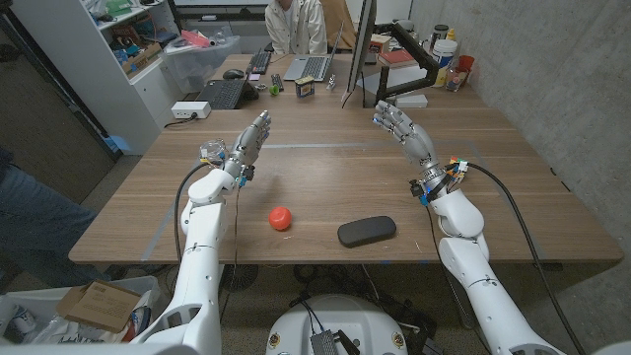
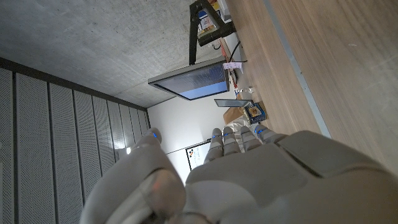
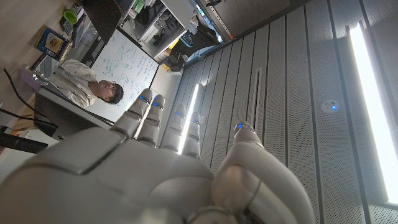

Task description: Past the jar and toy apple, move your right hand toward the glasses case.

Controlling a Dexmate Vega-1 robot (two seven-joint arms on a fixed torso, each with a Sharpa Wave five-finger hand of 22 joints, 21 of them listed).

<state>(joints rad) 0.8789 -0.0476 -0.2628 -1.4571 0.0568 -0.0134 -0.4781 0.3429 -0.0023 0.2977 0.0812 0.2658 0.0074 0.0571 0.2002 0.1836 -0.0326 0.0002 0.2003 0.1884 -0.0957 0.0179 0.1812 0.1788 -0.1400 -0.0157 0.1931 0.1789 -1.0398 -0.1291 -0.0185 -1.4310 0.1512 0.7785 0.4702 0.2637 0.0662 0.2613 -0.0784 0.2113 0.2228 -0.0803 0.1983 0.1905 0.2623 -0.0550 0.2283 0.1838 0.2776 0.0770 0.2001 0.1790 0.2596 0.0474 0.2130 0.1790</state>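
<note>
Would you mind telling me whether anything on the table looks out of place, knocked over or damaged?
Nothing stands out. The toy apple and glasses case lie intact on the table, apart from each other, and the jar stands beside the raised left hand.

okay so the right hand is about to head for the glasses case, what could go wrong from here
1. The right hand is raised far back from the glasses case, so it has a long way to come toward the near edge; a fast descent could hit the table.
2. The case lies near the table's front edge; a push from behind could slide it off.
3. The toy apple sits just left of the case; overshooting could set it rolling.
</note>
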